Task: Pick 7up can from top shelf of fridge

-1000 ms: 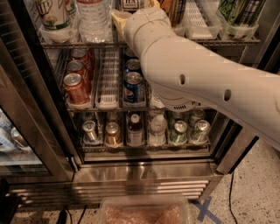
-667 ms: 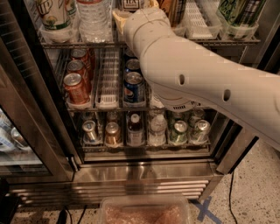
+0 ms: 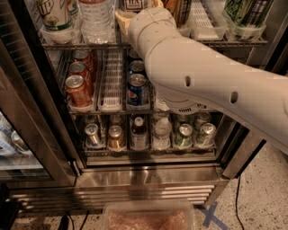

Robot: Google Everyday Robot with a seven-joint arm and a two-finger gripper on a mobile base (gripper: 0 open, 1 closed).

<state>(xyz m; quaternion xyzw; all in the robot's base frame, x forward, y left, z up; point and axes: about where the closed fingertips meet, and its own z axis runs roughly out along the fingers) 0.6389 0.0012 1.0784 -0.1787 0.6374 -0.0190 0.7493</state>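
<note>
The 7up can [image 3: 54,13] stands at the left end of the top shelf [image 3: 81,45] of the fridge [image 3: 144,177], whitish with green letters and cut off by the picture's top edge. My white arm [image 3: 202,76] reaches in from the right across the fridge front. My gripper [image 3: 128,15] is at the top shelf near the middle, to the right of the 7up can with a clear water bottle [image 3: 94,18] between them. The gripper is mostly hidden behind the wrist and the picture's top edge.
A green-and-black can [image 3: 243,13] stands in a clear bin at the top right. Red cans [image 3: 77,90] and blue cans stand in the middle rack with an empty lane between them, mixed cans and bottles [image 3: 137,134] in the lowest. The glass door [image 3: 22,134] stands open at the left. A pinkish bin [image 3: 148,218] lies on the floor.
</note>
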